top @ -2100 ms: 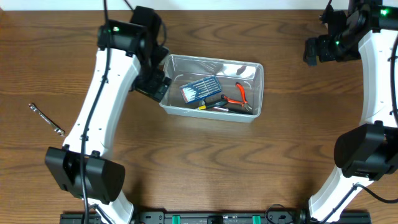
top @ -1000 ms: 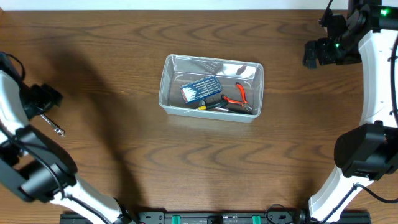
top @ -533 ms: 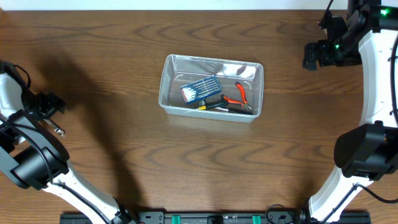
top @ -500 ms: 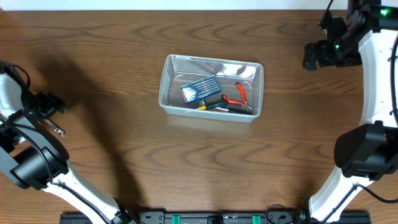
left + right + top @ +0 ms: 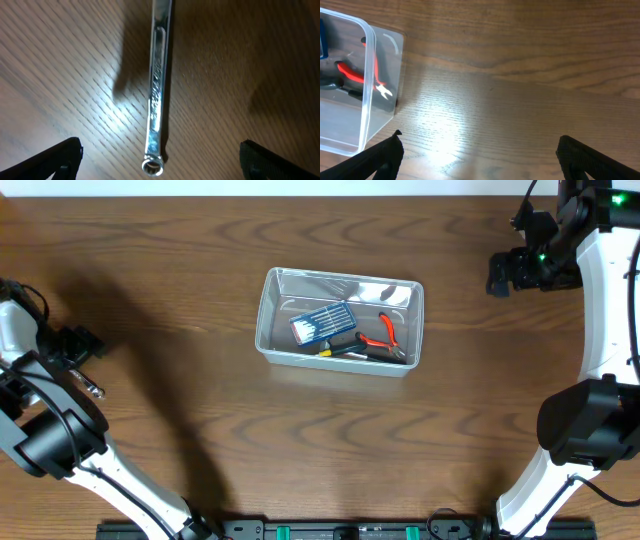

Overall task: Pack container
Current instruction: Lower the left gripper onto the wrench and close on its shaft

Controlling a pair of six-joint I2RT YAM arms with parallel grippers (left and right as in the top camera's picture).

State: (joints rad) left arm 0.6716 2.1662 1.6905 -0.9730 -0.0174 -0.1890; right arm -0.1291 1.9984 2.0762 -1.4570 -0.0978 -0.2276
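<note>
The clear plastic container stands mid-table. It holds a blue case of bits, red-handled pliers and a dark tool. Its corner and the pliers also show in the right wrist view. A silver wrench lies flat on the wood at the far left; in the overhead view only its end shows. My left gripper hovers over the wrench, open, fingers either side of its ring end, not touching. My right gripper is open and empty over bare wood, right of the container.
The left arm reaches along the table's left edge. The right arm stands at the far right. Bare wood lies between the container and both grippers.
The left arm swung from the container's left rim to the far left over the wrench, and has barely shifted in the last half second. The right arm has not moved.
</note>
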